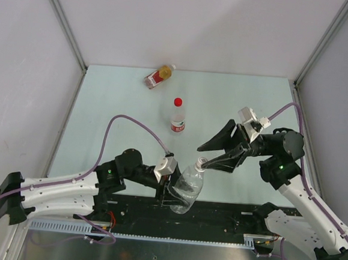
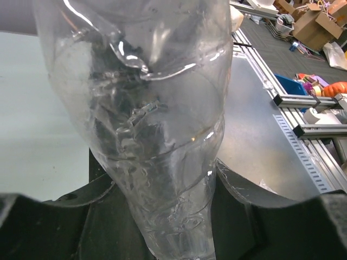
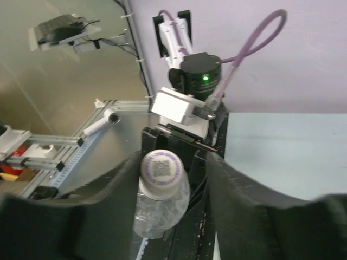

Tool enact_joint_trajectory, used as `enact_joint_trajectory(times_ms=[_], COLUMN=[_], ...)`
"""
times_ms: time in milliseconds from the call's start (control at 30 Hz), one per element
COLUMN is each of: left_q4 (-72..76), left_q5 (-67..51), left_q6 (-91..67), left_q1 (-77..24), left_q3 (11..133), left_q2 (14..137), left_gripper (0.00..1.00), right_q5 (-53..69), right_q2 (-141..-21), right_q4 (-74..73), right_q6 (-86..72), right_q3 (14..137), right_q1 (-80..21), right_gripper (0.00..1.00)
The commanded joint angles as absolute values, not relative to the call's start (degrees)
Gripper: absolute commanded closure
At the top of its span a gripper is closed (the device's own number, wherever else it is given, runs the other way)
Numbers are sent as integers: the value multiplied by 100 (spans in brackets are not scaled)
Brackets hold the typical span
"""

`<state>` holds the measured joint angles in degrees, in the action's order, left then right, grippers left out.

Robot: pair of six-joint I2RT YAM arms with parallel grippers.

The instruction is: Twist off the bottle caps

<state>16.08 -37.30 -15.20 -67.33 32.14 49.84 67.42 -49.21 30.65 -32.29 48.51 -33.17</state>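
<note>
Left wrist view: the clear bottle [image 2: 157,124] fills the frame, its wall dented and creased. The dark fingers [image 2: 54,227] of the left gripper [image 1: 168,190] press on it from both sides near its lower body. Finding: left gripper pinching the clear bottle.

Top view: this bottle is held off the table [image 1: 249,94], over the dark strip at the near edge between the two arm bases. It is tilted, its neck pointing up and to the right.

Right wrist view: the white cap [image 3: 161,168] sits on the neck, with a printed square code on its top. The right gripper [image 1: 203,157] has its fingers [image 3: 97,216] on either side of the cap. One finger lies just beside the cap, and a clear gap shows at the other. Finding: right jaws spread, cap not clamped.

Other items, top view: a labelled bottle [image 1: 177,121] stands upright near the table's middle with its red cap [image 1: 178,101] on. An amber bottle [image 1: 158,76] lies on its side near the far edge, well apart from both grippers. Its cap end points to the far right; cap detail is too small to judge.
</note>
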Motion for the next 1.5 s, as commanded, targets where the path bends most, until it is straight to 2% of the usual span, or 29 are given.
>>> enact_joint_trajectory(times_ms=[0, 267, 400, 567, 767, 1100, 1267, 1467], left_q4=[2475, 2290, 1990, 1358, 778, 621, 555, 455], left_q5=[-4031, -3259, -2421, -1140, -332, -27, 103, 198], left_q6=[-1215, -1216, -1149, -1080, -1104, -1177, -1169, -1196], left_q1=[-6844, -6749, -6725, -6715, -6713, -6716, -6715, -6715], left_q3=[3245, 3198, 3191, 3318, 3548, 3616, 3677, 3744], left_q2=[4982, 5184, 5130, 5092, 5251, 5282, 5228, 5214], left_gripper=[100, 100, 100, 100, 100, 100, 100, 100], right_q5=[5806, 5379, 4808, 3783, 3373, 3839, 4245, 4131], right_q2=[-5058, -4955, -4739, -4523, -4608, -4861, -5047, -5159], right_q4=[2988, 3186, 2754, 1909, 1557, 1289, 1272, 790], right_q6=[-3339, -3839, -3658, -3328, -3254, -3047, -2866, -2324], right_q3=[4764, 4764, 4764, 4764, 4772, 4772, 4772, 4903], right_q1=[-3140, -2884, -2833, -2828, -2829, -2829, -2975, -3428], right_gripper=[37, 7, 1, 1, 1, 1, 8, 14])
